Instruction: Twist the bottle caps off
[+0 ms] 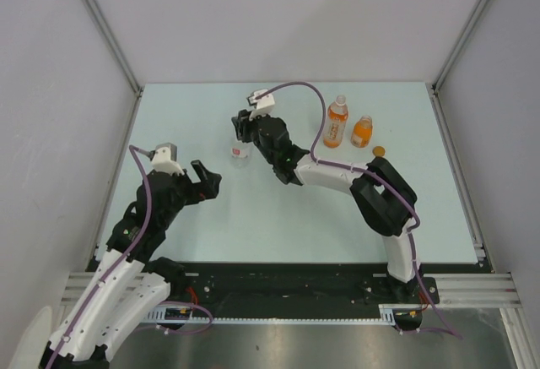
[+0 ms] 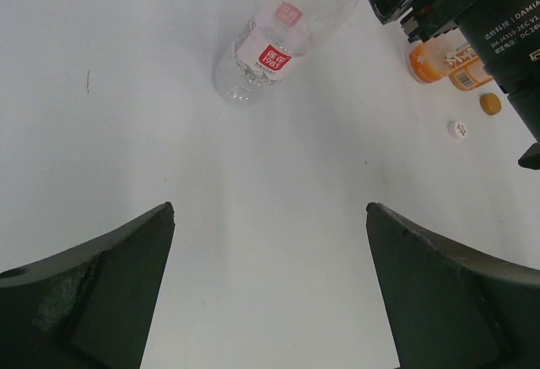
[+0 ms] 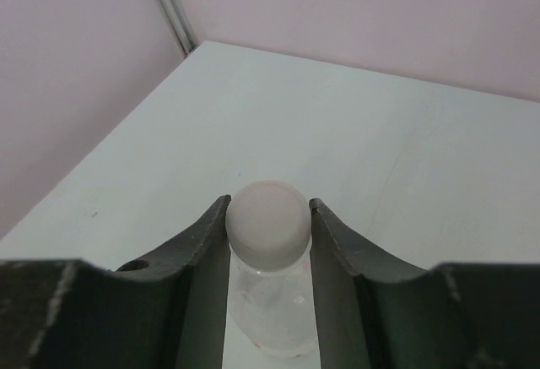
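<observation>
White cap (image 3: 268, 221) between fingers (image 3: 205, 255) of right hand (image 3: 268, 208)

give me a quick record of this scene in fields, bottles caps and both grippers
clear bottle: upright, cap on
right gripper: closed on the white cap of that bottle
left gripper: open, empty, away from bottles
tall orange bottle, short orange bottle: upright, side by side
loose orange cap, loose white cap: lying on table near them
</observation>
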`<action>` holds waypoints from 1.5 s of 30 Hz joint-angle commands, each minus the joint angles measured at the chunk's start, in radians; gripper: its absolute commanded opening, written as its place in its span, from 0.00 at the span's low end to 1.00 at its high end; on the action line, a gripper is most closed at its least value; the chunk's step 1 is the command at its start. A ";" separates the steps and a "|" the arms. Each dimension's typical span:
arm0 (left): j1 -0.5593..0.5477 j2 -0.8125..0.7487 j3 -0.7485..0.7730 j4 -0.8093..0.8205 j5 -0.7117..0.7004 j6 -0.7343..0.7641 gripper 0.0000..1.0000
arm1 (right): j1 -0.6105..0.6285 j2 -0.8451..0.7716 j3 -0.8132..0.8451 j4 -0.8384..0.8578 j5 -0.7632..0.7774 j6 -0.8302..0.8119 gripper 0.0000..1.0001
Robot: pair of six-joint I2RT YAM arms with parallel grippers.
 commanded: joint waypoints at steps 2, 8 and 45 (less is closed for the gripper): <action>0.008 -0.004 0.000 0.009 -0.009 0.027 1.00 | 0.005 -0.023 0.029 0.015 -0.011 0.002 0.34; 0.006 0.004 0.033 0.008 -0.022 0.053 1.00 | 0.044 -0.162 -0.029 -0.013 0.017 -0.046 0.26; -0.224 0.286 0.179 0.715 1.066 0.182 1.00 | -0.170 -1.160 -0.508 -0.281 -0.669 0.620 0.00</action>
